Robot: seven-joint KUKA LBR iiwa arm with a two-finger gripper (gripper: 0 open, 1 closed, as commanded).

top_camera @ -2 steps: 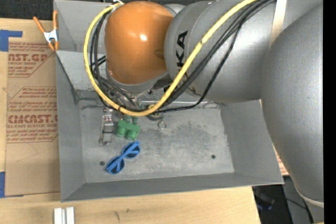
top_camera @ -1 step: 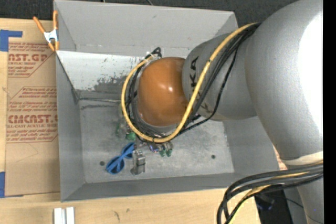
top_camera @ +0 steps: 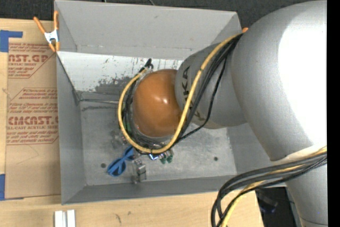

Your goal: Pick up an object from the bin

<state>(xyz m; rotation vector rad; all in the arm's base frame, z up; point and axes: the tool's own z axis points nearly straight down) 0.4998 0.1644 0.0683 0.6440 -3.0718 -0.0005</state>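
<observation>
The bin (top_camera: 69, 130) is set in the left and middle of the view. The arm (top_camera: 287, 77) is brought in from the right, across the bin's right wall. Its wrist cover (top_camera: 154, 101) is placed above the middle of the bin floor, with cables (top_camera: 187, 109) looped around it. The gripper (top_camera: 139, 170) is located below the cover, close to the near wall and left of centre. A scissor-shaped item (top_camera: 119, 164) is laid on the floor just left of the gripper; whether the two touch cannot be determined. A small item (top_camera: 167, 157) is found just right of the gripper, at the cover's near edge.
</observation>
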